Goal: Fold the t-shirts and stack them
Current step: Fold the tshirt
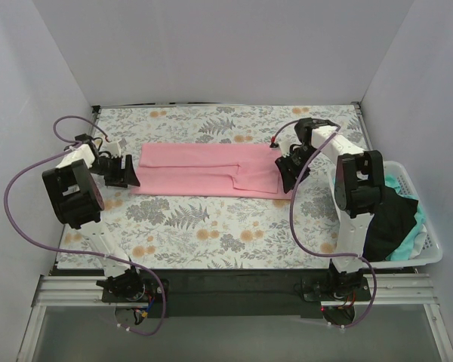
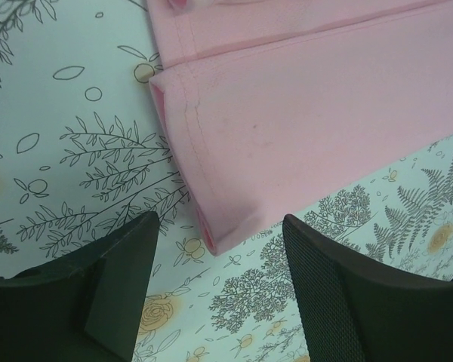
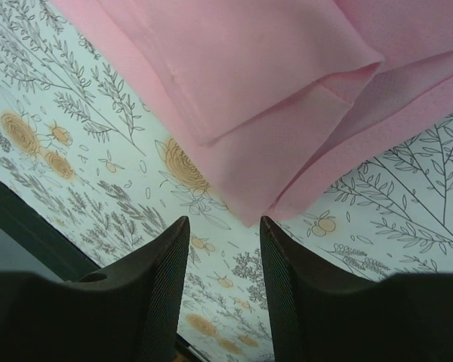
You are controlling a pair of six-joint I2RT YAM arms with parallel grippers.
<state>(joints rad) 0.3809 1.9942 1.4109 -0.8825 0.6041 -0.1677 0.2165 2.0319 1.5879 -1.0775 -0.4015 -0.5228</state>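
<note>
— Two end effectors are flanking the pink t-shirt, aren't they?
— Yes. We are seeing it lying folded into a long band on the floral sheet, with its long axis running left to right between our arms.
— What are we reading on the left?
— Our left end effector is standing with its fingers spread wide, gripping nothing. The band's near left corner is poking into the gap between them.
— And on the right?
— Our right end effector is gaping too, also empty. The near right corner is pointing at its gap, just ahead of the fingertips.
— Is either arm sitting nearer?
— We are judging them about even, one at each short end. We cannot tell whether either is touching cloth.
</note>
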